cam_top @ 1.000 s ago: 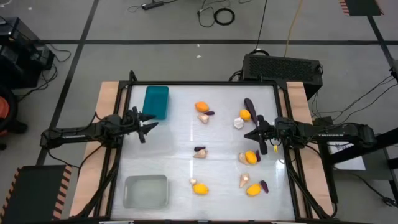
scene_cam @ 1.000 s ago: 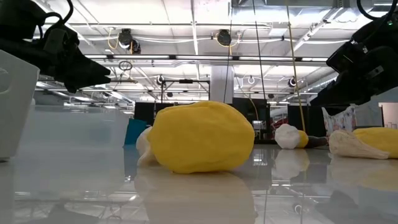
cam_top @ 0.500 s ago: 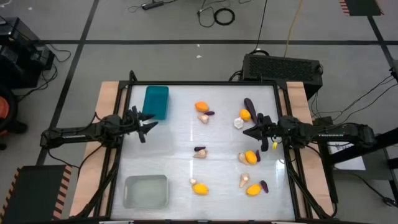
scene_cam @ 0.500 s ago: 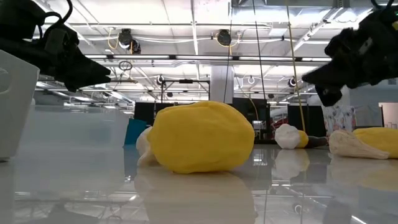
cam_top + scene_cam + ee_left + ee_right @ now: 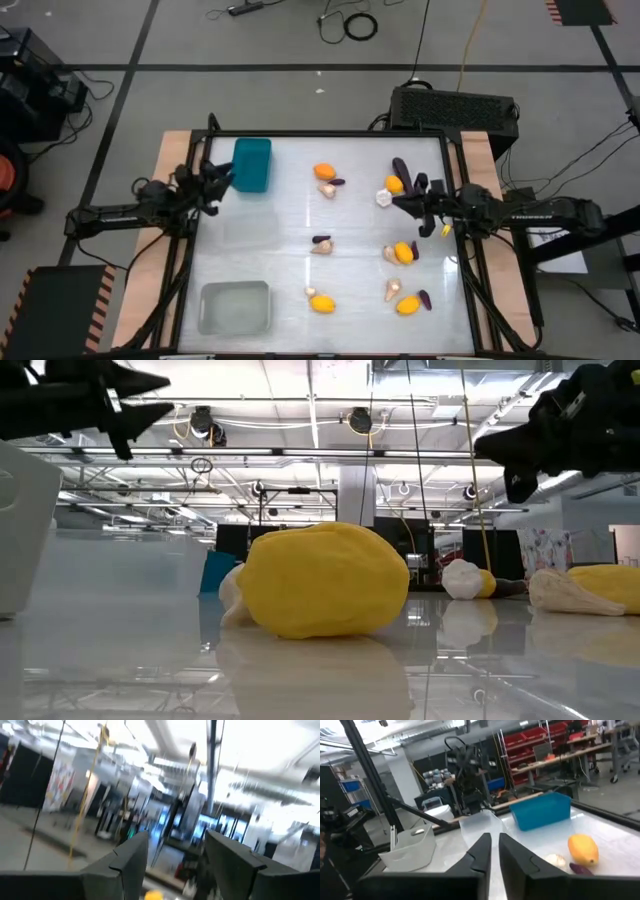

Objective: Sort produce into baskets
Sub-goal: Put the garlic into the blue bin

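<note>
Toy produce lies scattered on the white table (image 5: 280,225): lemons (image 5: 324,171) (image 5: 403,253), slim purple eggplants (image 5: 401,166) and whitish garlic bulbs (image 5: 383,197). The teal basket (image 5: 251,163) stands at the far left and the pale basket (image 5: 235,307) at the near left. My left gripper (image 5: 222,178) hovers beside the teal basket, tipped upward and open, with nothing between its fingers (image 5: 132,857). My right gripper (image 5: 400,203) hovers level near the far-right produce. Only a narrow gap shows between its fingers (image 5: 480,851), with nothing in it.
A black box with cables (image 5: 455,105) sits beyond the table's far right corner. Wooden strips (image 5: 175,160) run along the table's left and right edges. One lemon (image 5: 320,595) lies close to the low camera. The table's left middle holds no produce.
Both grippers have risen and tipped their fingers upward. The left one has swung from just below level to pointing above level, drawing back toward the table's left edge. The right one has come up from pointing down to about level. No produce has moved.
</note>
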`<state>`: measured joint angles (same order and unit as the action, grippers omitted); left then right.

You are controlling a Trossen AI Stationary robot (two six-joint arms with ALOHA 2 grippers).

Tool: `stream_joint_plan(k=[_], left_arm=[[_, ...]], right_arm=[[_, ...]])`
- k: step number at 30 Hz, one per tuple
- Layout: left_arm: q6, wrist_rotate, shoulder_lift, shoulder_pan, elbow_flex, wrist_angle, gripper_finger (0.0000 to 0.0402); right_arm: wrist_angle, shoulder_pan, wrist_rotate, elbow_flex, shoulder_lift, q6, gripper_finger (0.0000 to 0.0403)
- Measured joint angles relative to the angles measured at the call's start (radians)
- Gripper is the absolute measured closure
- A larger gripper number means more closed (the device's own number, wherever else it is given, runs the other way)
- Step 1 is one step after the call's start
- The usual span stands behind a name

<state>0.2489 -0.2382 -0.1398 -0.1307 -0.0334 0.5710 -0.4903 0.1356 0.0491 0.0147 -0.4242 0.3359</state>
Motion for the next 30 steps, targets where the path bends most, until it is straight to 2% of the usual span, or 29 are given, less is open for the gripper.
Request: stream_joint_plan(k=[3, 6, 9, 12, 16, 21, 25, 28, 30], left_arm=[[-0.007, 0.001, 0.0, 0.0, 0.0, 0.034, 0.0198], [-0.107, -0.007, -0.004, 0.0, 0.0, 0.035, 0.0198], [-0.157, -0.068, -0.01, -0.001, -0.002, 0.038, 0.0198], [-0.23, -0.07, -0.029, -0.001, -0.035, -0.032, 0.0198], [-0.288, -0.059, -0.089, -0.001, -0.109, -0.175, 0.0198], [-0.309, -0.055, -0.204, -0.001, -0.194, -0.274, 0.0198], [-0.317, -0.054, -0.304, -0.001, -0.229, -0.265, 0.0198], [-0.318, -0.054, -0.37, -0.001, -0.256, -0.265, 0.0198], [-0.317, -0.053, -0.407, -0.001, -0.271, -0.264, 0.0198]], right_arm=[[-0.005, 0.0, -0.029, 0.0, -0.031, 0.037, 0.0344], [0.02, 0.0, -0.053, 0.017, -0.07, 0.049, 0.032], [0.09, 0.0, -0.053, 0.076, -0.116, 0.049, 0.03], [0.251, 0.0, -0.053, 0.182, -0.171, 0.049, 0.0286], [0.567, 0.0, -0.102, 0.366, -0.278, 0.034, 0.0282], [0.867, 0.0, -0.198, 0.584, -0.46, -0.078, 0.0282], [0.939, 0.0, -0.205, 0.716, -0.604, -0.274, 0.0267], [0.956, 0.0, -0.205, 0.774, -0.703, -0.403, 0.0237], [0.982, 0.003, -0.205, 0.804, -0.763, -0.424, 0.0209]])
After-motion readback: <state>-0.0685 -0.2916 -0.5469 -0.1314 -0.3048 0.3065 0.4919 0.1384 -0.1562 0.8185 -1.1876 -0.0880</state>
